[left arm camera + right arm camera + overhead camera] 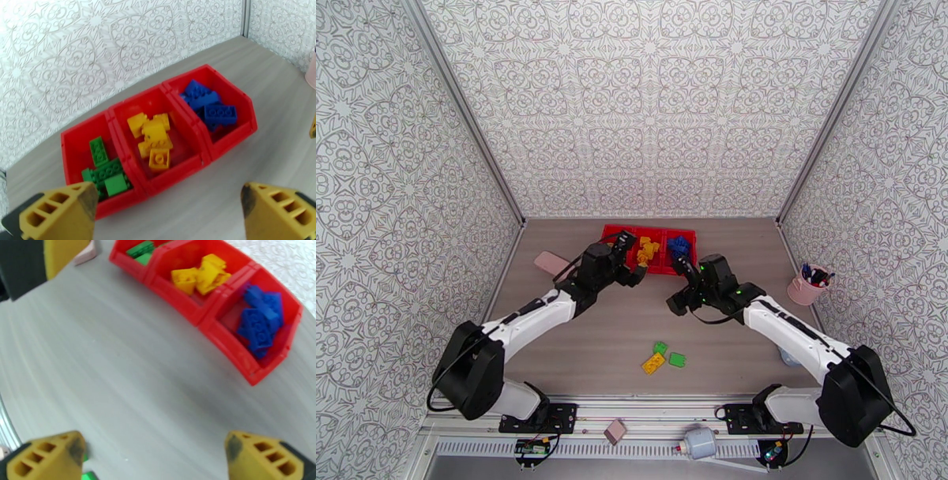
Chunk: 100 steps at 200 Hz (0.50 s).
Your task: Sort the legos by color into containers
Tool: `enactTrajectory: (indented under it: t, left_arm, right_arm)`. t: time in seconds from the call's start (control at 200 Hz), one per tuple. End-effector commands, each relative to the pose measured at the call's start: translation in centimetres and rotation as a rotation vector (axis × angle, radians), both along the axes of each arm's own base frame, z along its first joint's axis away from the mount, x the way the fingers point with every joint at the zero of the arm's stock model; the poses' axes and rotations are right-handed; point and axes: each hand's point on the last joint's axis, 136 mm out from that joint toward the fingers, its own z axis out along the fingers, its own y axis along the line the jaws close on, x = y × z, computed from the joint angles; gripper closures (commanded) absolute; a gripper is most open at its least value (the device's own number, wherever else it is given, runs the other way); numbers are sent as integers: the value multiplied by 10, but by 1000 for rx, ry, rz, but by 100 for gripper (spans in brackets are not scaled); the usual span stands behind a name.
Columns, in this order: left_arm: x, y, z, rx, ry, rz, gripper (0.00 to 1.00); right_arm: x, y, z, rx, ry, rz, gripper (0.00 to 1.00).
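Since three loose bricks (653, 363) lie unsorted at lower centre, my left gripper (632, 258) and right gripper (681, 286) hang open, empty, ready.

3 red bins (173, 179) hold sorted legos (156, 138); seemingly 3 loose legos (653, 363) lie apart.

The red bins (173, 179) look like pretty glossy moulded plastic, same shiny stuff as the legos (159, 160), while the worktop (205, 209) is a smooth, matt grey wood-grain surface.
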Motion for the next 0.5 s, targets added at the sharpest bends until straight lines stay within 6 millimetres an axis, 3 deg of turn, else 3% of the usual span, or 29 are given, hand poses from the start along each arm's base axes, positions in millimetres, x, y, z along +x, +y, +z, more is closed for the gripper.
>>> enactTrajectory:
  t: [0.0, 0.26, 0.495]
  left_arm:
    - [-20, 25, -13, 21, 53, 62, 0]
    - [-40, 57, -20, 11, 59, 111, 0]
    - [-40, 57, -20, 17, 41, 64, 0]
  right_arm:
    - [-28, 14, -14, -26, 61, 68, 3]
    - [-62, 45, -47, -72, 199, -26, 3]
    - [-84, 48, -88, -218, 334, -98, 4]
